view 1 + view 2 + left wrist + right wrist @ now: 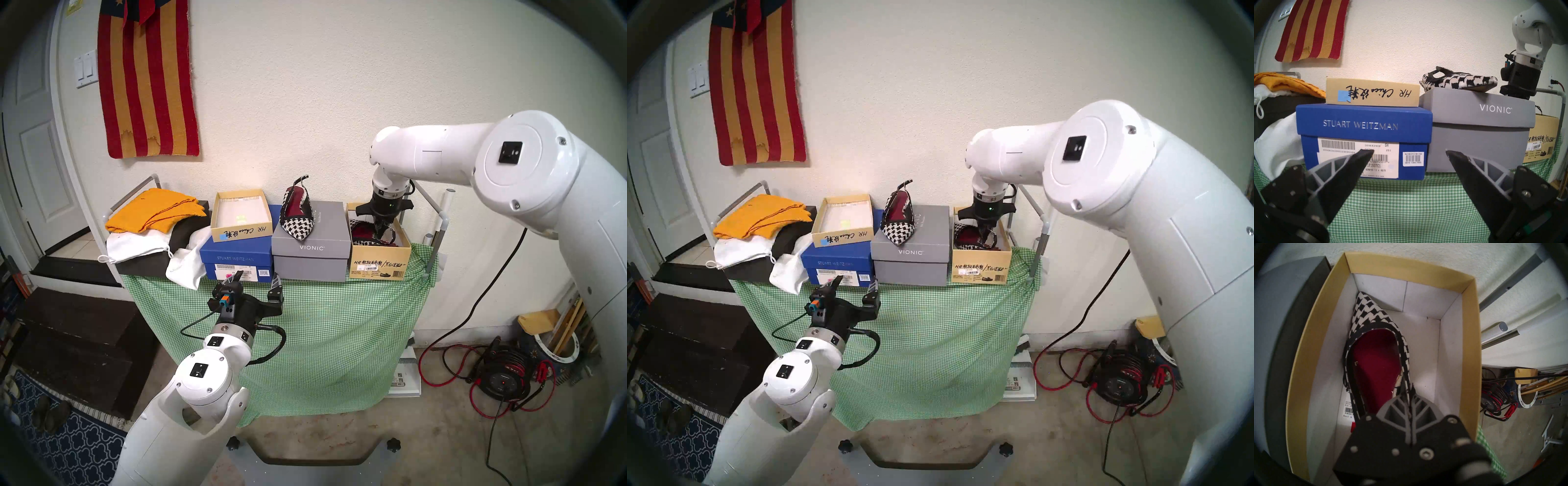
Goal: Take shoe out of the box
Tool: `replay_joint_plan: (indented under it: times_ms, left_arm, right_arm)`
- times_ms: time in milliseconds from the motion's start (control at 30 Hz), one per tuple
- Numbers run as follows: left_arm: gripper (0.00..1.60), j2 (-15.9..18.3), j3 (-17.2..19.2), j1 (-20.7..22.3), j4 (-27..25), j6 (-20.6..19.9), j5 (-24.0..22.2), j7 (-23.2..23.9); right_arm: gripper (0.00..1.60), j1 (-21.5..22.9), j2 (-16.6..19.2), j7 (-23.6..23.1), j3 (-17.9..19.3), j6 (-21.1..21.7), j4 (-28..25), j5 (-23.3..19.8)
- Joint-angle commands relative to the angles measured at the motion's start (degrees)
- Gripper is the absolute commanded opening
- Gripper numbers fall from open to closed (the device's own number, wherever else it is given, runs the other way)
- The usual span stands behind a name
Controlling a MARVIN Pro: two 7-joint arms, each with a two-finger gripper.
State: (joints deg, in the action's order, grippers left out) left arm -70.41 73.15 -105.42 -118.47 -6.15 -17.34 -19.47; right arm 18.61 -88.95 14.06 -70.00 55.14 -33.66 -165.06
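Observation:
The tan box (380, 261) with black "HR" writing stands at the table's right end; its white inside shows in the right wrist view (1423, 338). A black-and-white houndstooth shoe (1373, 355) with a red insole lies inside it, toe toward the wall. My right gripper (1409, 390) reaches down into the box (981, 266) and is shut on the shoe's side edge near the heel strap. My left gripper (256, 280) is open and empty, in front of the table edge, facing the blue box (1364, 125).
A matching shoe (298, 217) lies on the grey VIONIC box (310, 254). A shallow tan box (241, 217) sits on the blue box (237, 261). Folded orange cloth (156, 210) lies at the left. Grey rail posts (441, 224) stand beside the tan box. A cable reel (502, 373) is on the floor.

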Motion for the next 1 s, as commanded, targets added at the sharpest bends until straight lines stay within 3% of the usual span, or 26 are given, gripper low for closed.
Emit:
replay_joint_plan:
  times_ms: [0,367,400,733,767,967]
  left_arm:
    - [1.6,0.1,0.1,0.0,-0.1,0.0,0.0,0.0]
    - [1.6,0.1,0.1,0.0,-0.1,0.0,0.0,0.0]
    - [1.6,0.1,0.1,0.0,-0.1,0.0,0.0,0.0]
    - [1.6,0.1,0.1,0.0,-0.1,0.0,0.0,0.0]
    - [1.6,0.1,0.1,0.0,0.0,0.0,0.0,0.0]
    - [1.6,0.1,0.1,0.0,0.0,0.0,0.0,0.0]
  right_arm:
    - [0.0,6.4,1.9,1.5,0.2,-0.1,-3.6,0.1]
    - [0.0,12.2,3.7,3.9,2.0,-0.1,-10.7,0.1]
    - [0.0,16.9,4.6,4.4,3.0,-0.1,-14.9,0.1]
    - [0.0,18.5,4.5,4.4,3.6,-0.1,-15.3,0.1]
    - [0.0,16.4,4.1,4.8,5.3,-0.1,-11.8,0.1]
    - [0.0,19.2,4.5,5.2,8.1,-0.1,-13.3,0.1]
